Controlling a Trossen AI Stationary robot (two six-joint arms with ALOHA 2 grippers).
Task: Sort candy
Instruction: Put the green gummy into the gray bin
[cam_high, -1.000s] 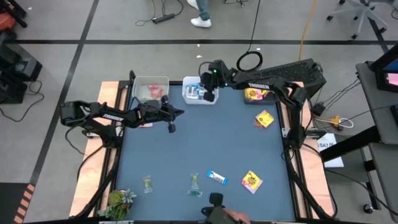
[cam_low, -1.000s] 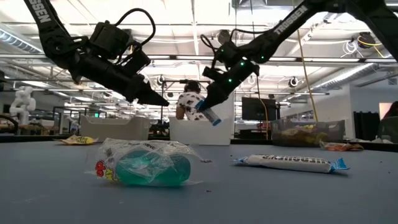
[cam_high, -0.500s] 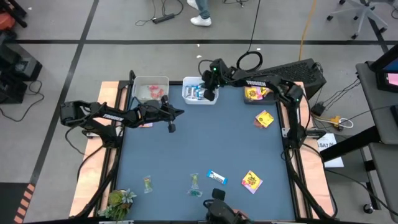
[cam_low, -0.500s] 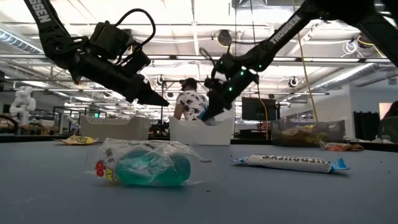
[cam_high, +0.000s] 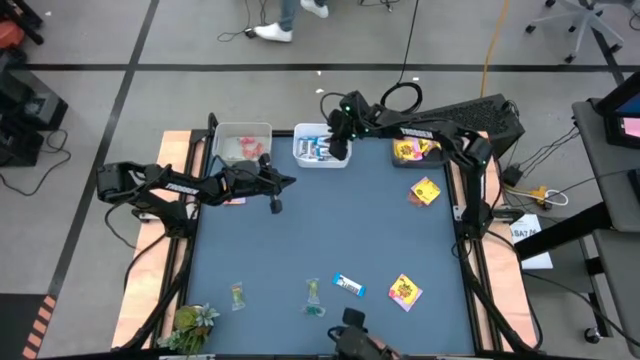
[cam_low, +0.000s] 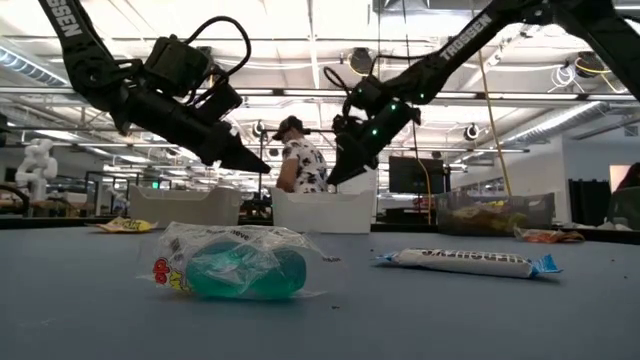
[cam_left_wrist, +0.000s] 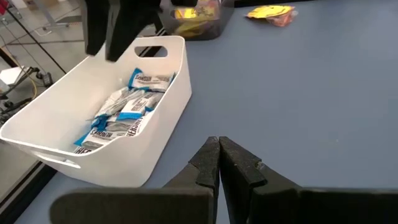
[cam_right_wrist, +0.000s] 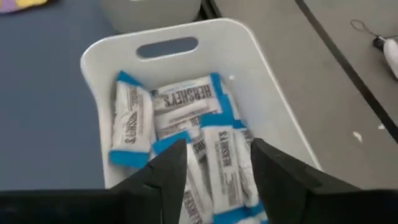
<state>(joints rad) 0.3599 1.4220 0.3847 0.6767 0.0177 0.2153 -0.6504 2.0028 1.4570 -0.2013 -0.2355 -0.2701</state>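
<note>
On my left, the left gripper (cam_high: 276, 205) hovers over the dark blue table (cam_high: 330, 230), fingers pressed together, carrying nothing. Further right, the right gripper (cam_right_wrist: 214, 163) hangs over the white plastic bin (cam_high: 300, 150), fingers parted and empty. Blue-and-white bar wrappers (cam_right_wrist: 186, 118) lie piled inside that bin. At the near edge I see another blue-and-white bar (cam_high: 348, 286) beside a yellow packet (cam_high: 405, 291).

open blue table (cam_high: 330, 230) centre; white bins (cam_high: 312, 152) and scattered candy (cam_high: 349, 286) along the edges
</note>
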